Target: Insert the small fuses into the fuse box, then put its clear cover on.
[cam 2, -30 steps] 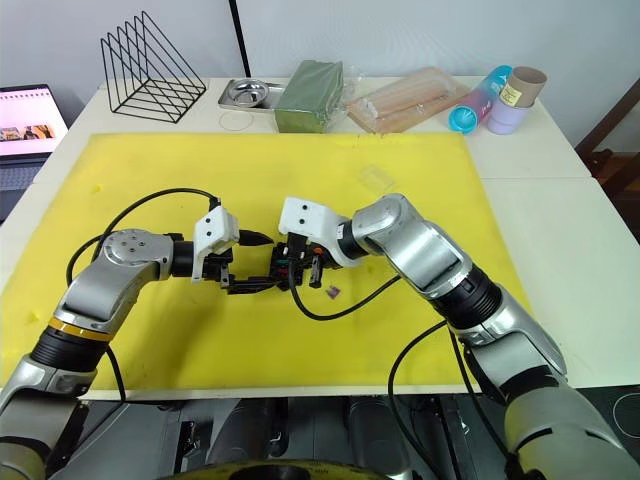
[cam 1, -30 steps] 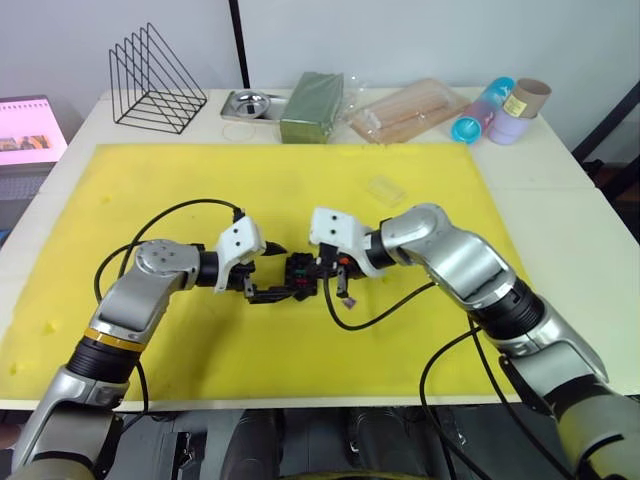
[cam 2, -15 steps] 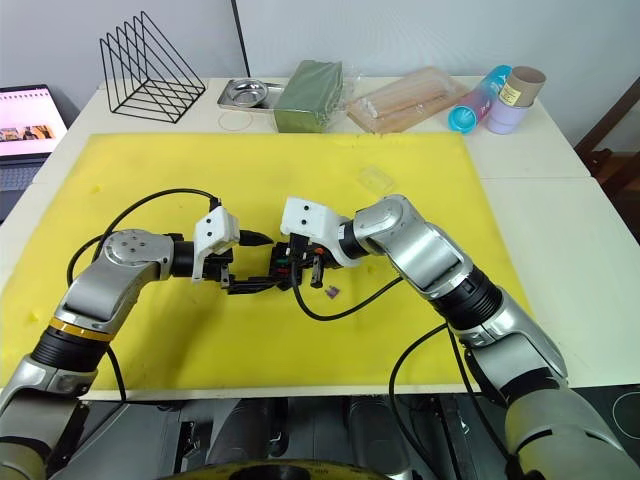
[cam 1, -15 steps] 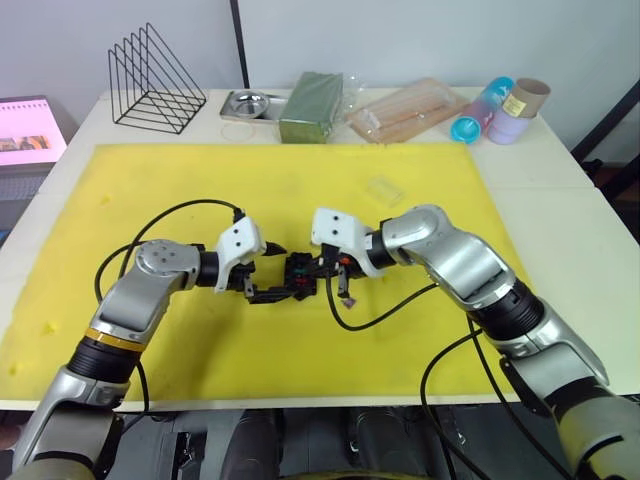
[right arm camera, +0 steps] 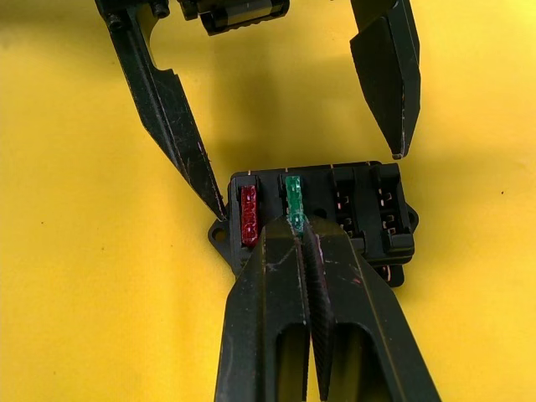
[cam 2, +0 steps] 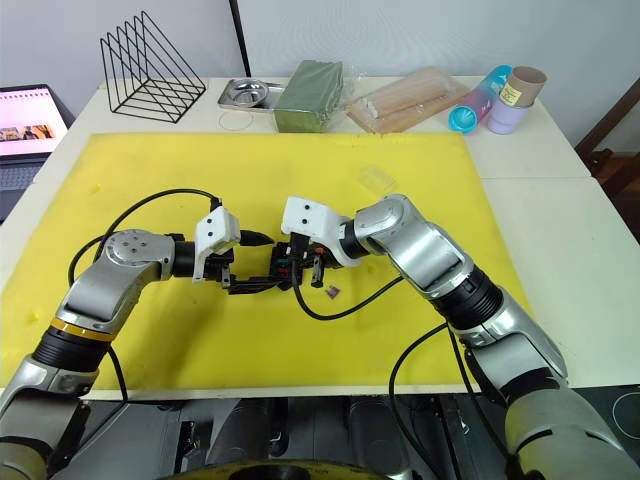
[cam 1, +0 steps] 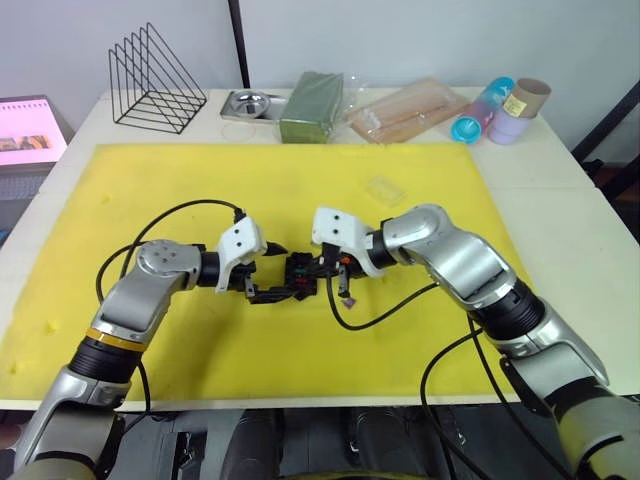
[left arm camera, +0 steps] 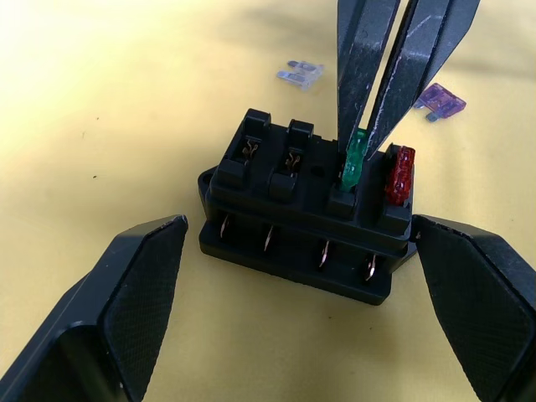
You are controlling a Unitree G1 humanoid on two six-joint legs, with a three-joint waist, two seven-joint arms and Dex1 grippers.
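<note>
The black fuse box (left arm camera: 310, 226) sits on the yellow mat (cam 1: 150, 180) between the two fingers of my open left gripper (cam 1: 270, 272). A red fuse (left arm camera: 400, 174) stands in its end slot. Beside it a green fuse (right arm camera: 293, 201) stands partly in the neighbouring slot, and my right gripper (right arm camera: 300, 228) is shut on its top from above. The other two slots are empty. Two greyish-purple fuses (left arm camera: 301, 74) (left arm camera: 441, 100) lie loose on the mat to the right of the box. The clear cover (cam 1: 384, 188) lies on the mat farther back right.
Along the table's far edge stand a wire rack (cam 1: 155, 80), a steel tray (cam 1: 250, 103), a green block (cam 1: 313, 105), a clear bag of wooden sticks (cam 1: 410, 110) and some tubes (cam 1: 500, 108). A laptop (cam 1: 30, 135) sits at the left. Black cables loop off both wrists.
</note>
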